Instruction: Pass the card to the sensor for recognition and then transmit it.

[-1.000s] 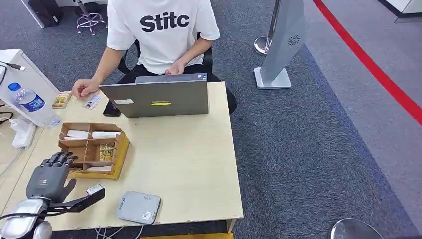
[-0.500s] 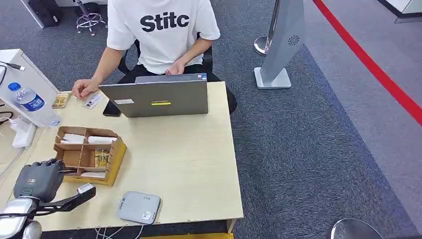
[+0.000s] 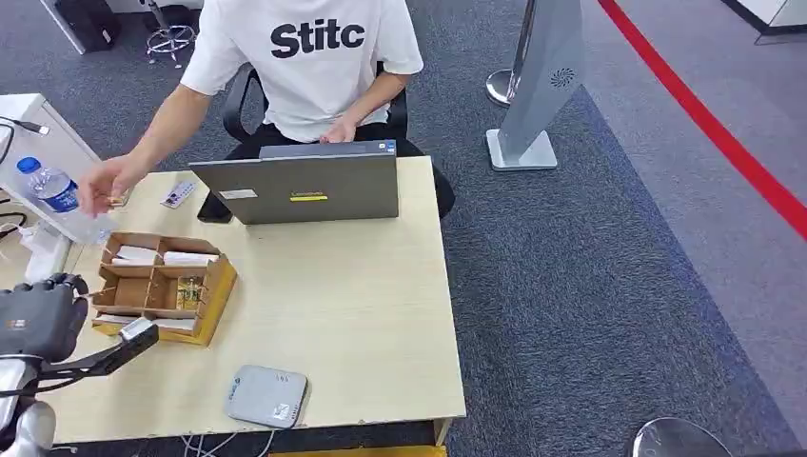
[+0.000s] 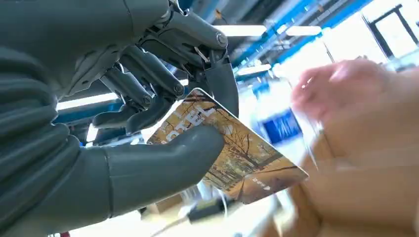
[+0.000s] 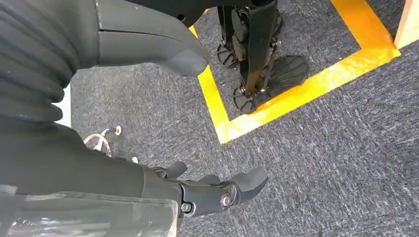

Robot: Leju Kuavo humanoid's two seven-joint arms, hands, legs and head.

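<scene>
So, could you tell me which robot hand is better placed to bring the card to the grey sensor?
The left robot hand: it already pinches the card above the table, beside the wooden box. The right robot hand hangs over the carpet.

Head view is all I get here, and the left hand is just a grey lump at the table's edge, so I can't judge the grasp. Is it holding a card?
Observer: Yes. In the left wrist view the left hand pinches a card between thumb and fingers.
Operator: What does the card look like?
Observer: It has an autumn-tree picture in yellow and brown.
Operator: And the right hand?
Observer: The right hand hangs over grey carpet, fingers apart, holding nothing.
</scene>
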